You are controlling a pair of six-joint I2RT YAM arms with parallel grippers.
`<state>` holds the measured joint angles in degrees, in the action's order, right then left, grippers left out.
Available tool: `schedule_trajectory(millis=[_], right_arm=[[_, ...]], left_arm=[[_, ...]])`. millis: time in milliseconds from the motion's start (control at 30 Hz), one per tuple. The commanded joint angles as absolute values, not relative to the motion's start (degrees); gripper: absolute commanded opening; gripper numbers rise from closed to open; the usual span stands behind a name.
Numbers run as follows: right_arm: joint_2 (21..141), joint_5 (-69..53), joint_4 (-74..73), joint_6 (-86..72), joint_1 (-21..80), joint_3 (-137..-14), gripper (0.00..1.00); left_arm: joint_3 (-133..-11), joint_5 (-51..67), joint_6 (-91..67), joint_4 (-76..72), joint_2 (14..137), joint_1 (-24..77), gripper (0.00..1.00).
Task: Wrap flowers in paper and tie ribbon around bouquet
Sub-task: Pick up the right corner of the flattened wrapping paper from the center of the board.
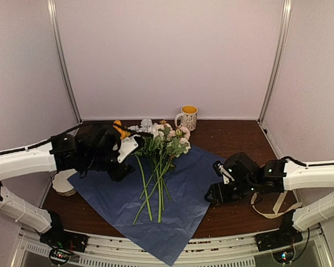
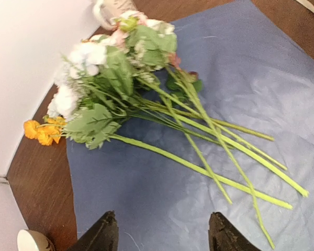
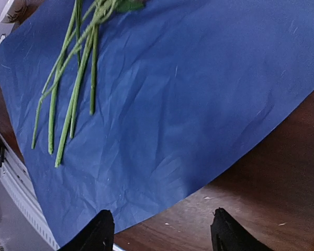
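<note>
Left gripper (image 2: 162, 215) over paper (image 2: 251, 78), flowers (image 2: 146, 99) just ahead

From my right wrist camera I see the paper (image 3: 188, 104) spread flat and creased across most of the view, its near edge running diagonally over the dark wooden table (image 3: 272, 198). The flower stems (image 3: 76, 78) lie on the paper at upper left, fanning out towards their cut ends. My right gripper (image 3: 162, 232) hangs above the paper's edge, jaws apart with nothing between them.
</note>
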<state>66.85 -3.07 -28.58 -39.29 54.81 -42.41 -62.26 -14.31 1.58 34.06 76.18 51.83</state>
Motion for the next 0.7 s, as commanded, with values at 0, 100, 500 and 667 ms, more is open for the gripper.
schedule_trajectory(millis=[0,100,500,667], right_arm=[[69.68,-14.84,-14.71,-52.97,55.76,-34.83,0.63],[73.10,-13.35,-13.04,-55.56,55.74,-34.11,0.63],[84.55,-23.58,4.95,-61.01,56.34,-32.59,0.19],[81.16,-23.68,2.68,-61.50,56.45,-32.20,0.01]], left_arm=[[-52.42,-16.34,0.15,29.01,67.07,62.04,0.60],[-48.15,-14.20,1.04,27.51,64.19,66.78,0.59],[-39.12,-10.88,12.53,19.59,66.84,82.53,0.64],[-39.91,-14.62,15.98,20.29,69.96,90.47,0.67]])
